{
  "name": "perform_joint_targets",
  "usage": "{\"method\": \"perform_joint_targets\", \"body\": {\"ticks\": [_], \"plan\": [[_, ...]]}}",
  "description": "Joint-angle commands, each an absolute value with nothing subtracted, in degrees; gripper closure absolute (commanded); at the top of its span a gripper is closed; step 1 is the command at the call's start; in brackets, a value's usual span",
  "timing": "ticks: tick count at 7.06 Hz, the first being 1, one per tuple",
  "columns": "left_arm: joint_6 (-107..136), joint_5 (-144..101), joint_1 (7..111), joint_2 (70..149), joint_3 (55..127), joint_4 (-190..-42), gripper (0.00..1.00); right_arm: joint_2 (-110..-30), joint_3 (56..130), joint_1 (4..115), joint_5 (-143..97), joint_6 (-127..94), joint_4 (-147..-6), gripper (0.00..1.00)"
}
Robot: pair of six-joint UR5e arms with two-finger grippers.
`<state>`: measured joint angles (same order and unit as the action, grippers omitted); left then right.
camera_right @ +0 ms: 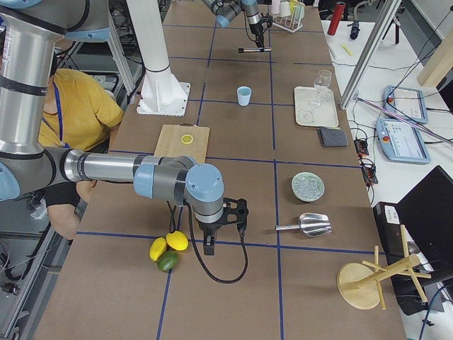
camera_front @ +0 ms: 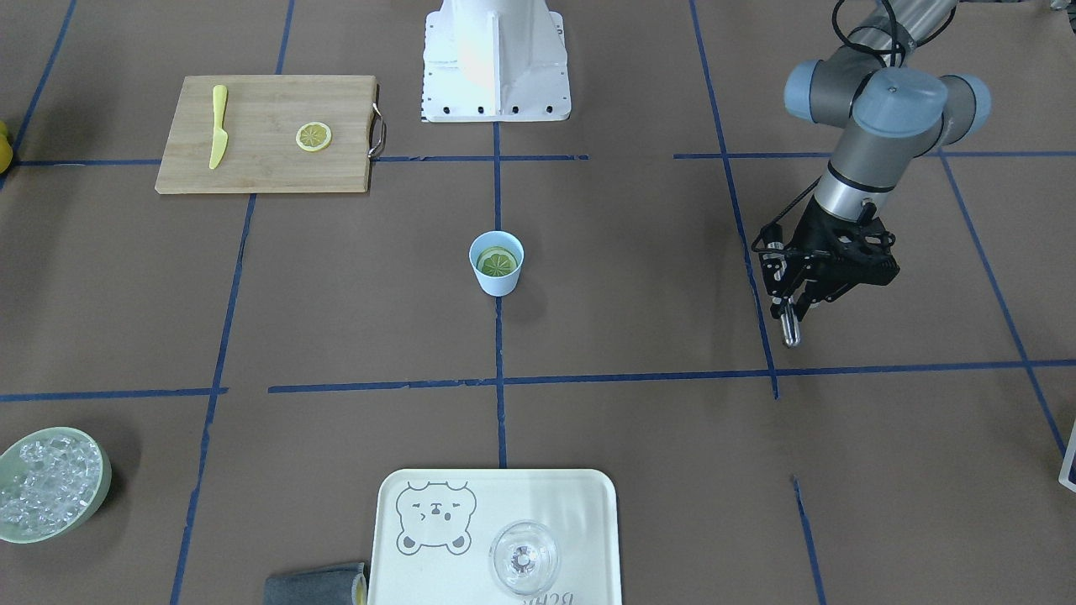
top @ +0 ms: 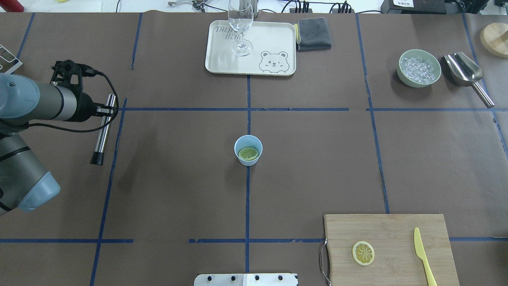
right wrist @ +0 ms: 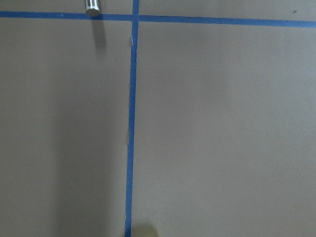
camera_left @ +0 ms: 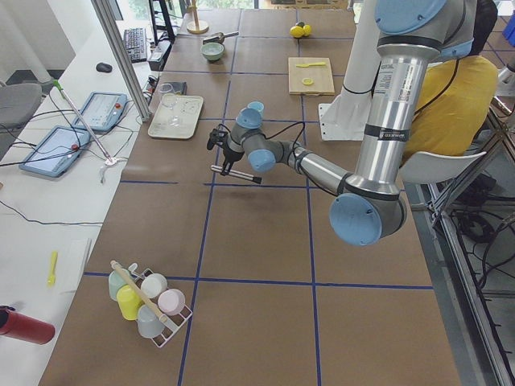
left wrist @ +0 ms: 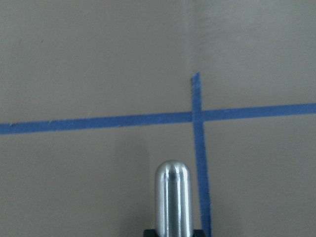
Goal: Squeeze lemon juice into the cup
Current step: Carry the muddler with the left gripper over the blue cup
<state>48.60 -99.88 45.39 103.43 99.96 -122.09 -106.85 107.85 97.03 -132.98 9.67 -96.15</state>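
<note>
Placement: the lemon lies flat inside the cup, apparently staged for pressing. Well apart from the cup, the left gripper clamps a steel rod, probably the pressing tool. The overhead view shows the rod's full length, the left wrist view only its rounded end. The right gripper appears solely in the exterior right view, so whether it is open or closed cannot be told.

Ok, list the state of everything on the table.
cup: upright, lemon inside
left gripper: shut on metal rod
glass: upright on tray
bowl: filled with ice
knife: flat on cutting board
second lemon slice: flat on cutting board
</note>
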Motion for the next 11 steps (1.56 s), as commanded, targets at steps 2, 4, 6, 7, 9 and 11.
{"method": "perform_joint_targets", "body": {"ticks": [2,4,6,7,9,11], "plan": [[41.5,-93.3,45.1,112.8,100.5,-130.8,1.0,-106.7,105.9,97.0,-132.9,9.7,-96.1,0.0],[40.8,-91.9,43.4,112.9,98.5,-149.8,1.0,-106.7,105.6,97.0,-132.9,9.7,-96.1,0.0],[33.4,-91.5,41.2,113.8,93.5,-171.5,1.0,-106.6,105.6,97.6,-132.7,9.7,-96.1,0.0],[33.0,-88.4,35.9,116.6,85.7,-191.1,1.0,-106.7,105.6,98.1,-132.6,9.8,-96.1,0.0],[28.3,-81.6,30.9,120.6,80.9,-198.2,1.0,-106.8,105.6,98.7,-132.6,9.8,-96.1,0.0],[23.9,-75.6,26.6,124.6,79.3,-199.1,1.0,-106.8,105.6,99.1,-132.6,9.8,-96.1,0.0]]}}
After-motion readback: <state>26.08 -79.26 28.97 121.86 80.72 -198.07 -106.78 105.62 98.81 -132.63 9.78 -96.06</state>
